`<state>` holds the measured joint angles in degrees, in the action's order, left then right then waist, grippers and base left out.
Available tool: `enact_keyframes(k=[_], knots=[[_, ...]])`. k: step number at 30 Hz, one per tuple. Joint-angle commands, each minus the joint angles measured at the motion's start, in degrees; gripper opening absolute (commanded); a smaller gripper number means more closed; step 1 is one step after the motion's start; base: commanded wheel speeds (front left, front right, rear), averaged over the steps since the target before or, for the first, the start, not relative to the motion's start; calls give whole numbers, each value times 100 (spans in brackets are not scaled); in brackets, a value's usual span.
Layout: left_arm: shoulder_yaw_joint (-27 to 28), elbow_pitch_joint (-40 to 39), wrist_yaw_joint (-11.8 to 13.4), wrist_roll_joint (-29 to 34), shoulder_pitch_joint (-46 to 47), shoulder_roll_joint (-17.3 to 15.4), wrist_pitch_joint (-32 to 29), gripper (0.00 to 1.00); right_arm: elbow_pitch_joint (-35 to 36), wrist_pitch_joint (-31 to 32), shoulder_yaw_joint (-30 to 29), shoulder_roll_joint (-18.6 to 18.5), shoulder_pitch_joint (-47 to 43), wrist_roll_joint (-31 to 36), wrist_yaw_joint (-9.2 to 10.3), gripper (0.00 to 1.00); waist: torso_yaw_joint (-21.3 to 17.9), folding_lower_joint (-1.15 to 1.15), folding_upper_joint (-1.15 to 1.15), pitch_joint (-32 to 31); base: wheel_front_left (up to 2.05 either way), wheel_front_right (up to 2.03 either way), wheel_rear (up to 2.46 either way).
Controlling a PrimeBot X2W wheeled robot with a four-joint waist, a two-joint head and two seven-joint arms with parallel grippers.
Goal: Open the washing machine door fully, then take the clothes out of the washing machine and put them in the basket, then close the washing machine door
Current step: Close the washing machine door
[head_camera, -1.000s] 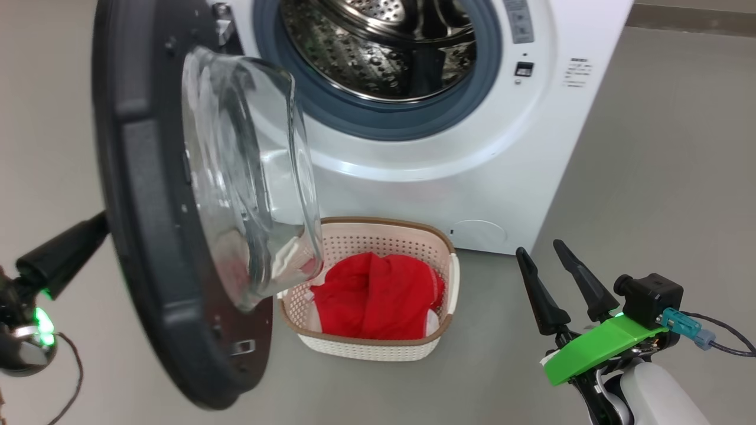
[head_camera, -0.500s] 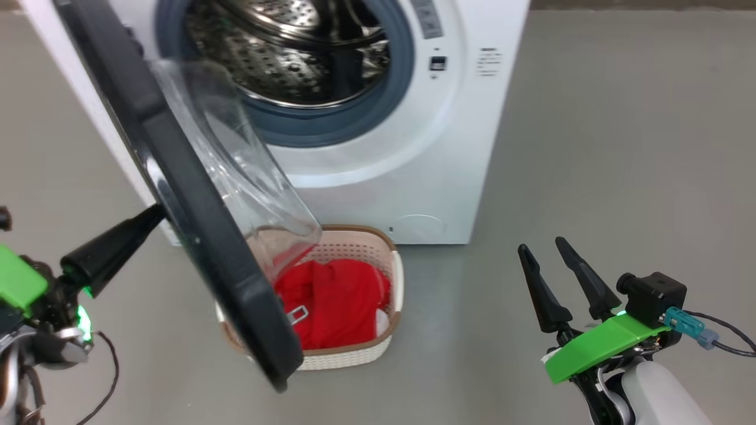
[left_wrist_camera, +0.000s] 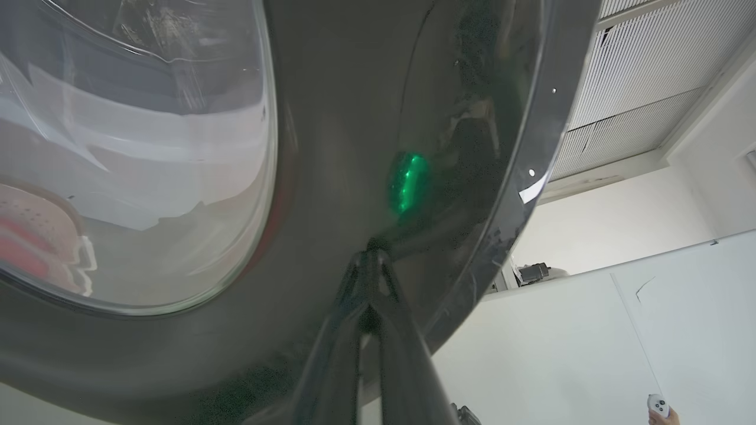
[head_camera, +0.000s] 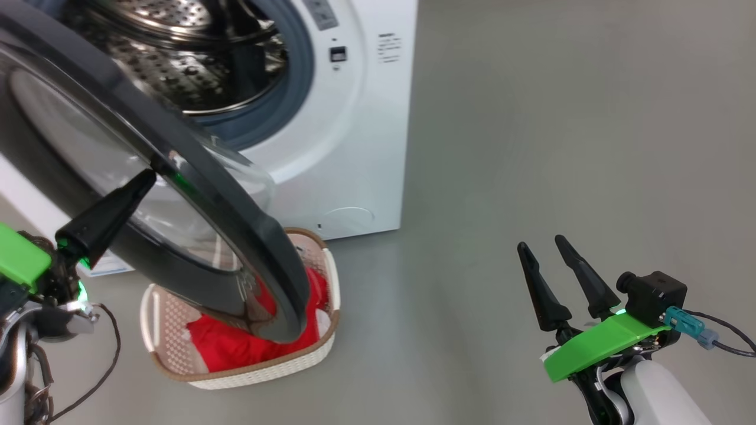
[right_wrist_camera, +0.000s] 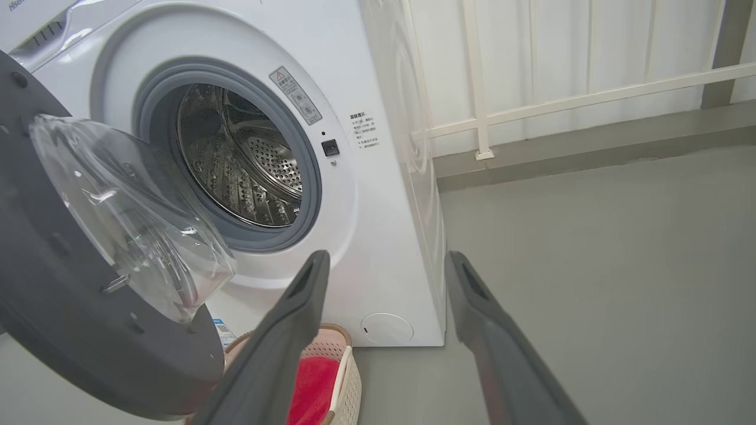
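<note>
The washing machine [head_camera: 354,147] stands at the upper left, its steel drum [head_camera: 177,59] showing no clothes inside. The washing machine door [head_camera: 248,254] stands part-way swung, its black rim crossing above the basket [head_camera: 248,369]. The red clothes [head_camera: 230,348] lie in the basket on the floor. My left gripper [head_camera: 144,177] is shut with nothing held, its tip pressed against the door's outer glossy rim [left_wrist_camera: 354,118]; the left wrist view shows that shut tip [left_wrist_camera: 369,260] on the rim. My right gripper [head_camera: 541,243] hovers open and empty at the lower right, away from the machine.
In the right wrist view the open fingers [right_wrist_camera: 319,277] frame the machine [right_wrist_camera: 378,224], door [right_wrist_camera: 71,319], basket [right_wrist_camera: 348,378] and clothes [right_wrist_camera: 310,383]. Grey floor stretches to the right. A white railing [right_wrist_camera: 478,88] lines the wall. A person's hand [left_wrist_camera: 661,413] holds a controller.
The head camera has turned, shifting the machine leftward in the picture. The door has swung toward the machine, my shut left gripper following on its outer face. The right gripper has moved sideways.
</note>
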<state>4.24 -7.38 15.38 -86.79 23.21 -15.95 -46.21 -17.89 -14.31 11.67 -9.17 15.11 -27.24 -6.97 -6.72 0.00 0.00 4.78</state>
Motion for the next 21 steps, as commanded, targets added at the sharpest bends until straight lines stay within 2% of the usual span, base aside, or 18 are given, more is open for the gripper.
enact_keyframes(k=[1,21], knots=[[190,-111,-73,94,317,-163,32,0,157,-69,81,11,58,47,-52,100,-211,0,0,98,0,0,0],[131,437,-369,555,734,-98,559,0,145,-69,143,53,122,39,-52,100,-668,0,0,216,0,0,0]])
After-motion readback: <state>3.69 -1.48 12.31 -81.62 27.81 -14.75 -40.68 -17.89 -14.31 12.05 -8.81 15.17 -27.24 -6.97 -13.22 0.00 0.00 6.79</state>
